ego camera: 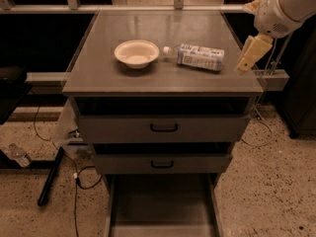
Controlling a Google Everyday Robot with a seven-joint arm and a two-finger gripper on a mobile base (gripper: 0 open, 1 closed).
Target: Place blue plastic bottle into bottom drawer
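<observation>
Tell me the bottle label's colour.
Pale blue and white print on the blue plastic bottle, camera view; the gripper hangs just right of it.
</observation>
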